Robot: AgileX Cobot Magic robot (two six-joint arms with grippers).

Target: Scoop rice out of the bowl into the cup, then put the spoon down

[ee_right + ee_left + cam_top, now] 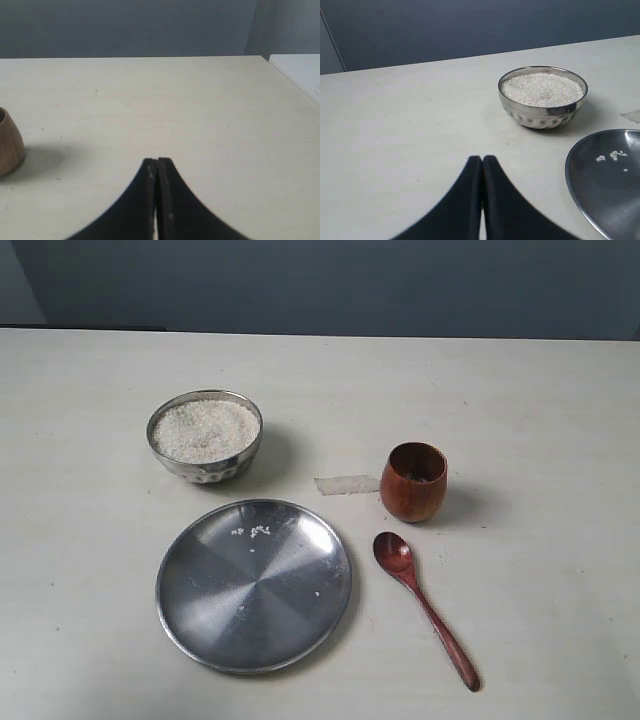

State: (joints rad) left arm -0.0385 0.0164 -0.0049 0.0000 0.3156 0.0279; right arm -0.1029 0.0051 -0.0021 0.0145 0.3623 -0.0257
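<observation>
Left gripper (482, 159): jaws pressed together, nothing between them, well above bare table (520, 390), well short of the bowl. Not visible in the exterior view.

Bowl (215, 472): far left, upright. Rice (205, 428) fills it close to the rim.

Steel plate (270, 610): just in front of the bowl, apart from it. A few stray grains (255, 531) near its far edge.

Tape scrap (346, 484): flat, just left of the cup.

Cup (413, 481): upright, right of centre; inside too dark to tell any contents.

Spoon (424, 607): flat on the table in front of the cup, near it but apart, handle running away to the near right. Untouched; no scoop begun, by my reading.

Right gripper (157, 161): jaws closed, empty, over bare table right of the cup.

Risks:
1. Slim glossy handle lying flat: a pinch may skid or slip.
2. Rounded cup close by: a reaching arm could tip it.
3. Full bowl, narrow cup mouth: grains likely to spill.
</observation>
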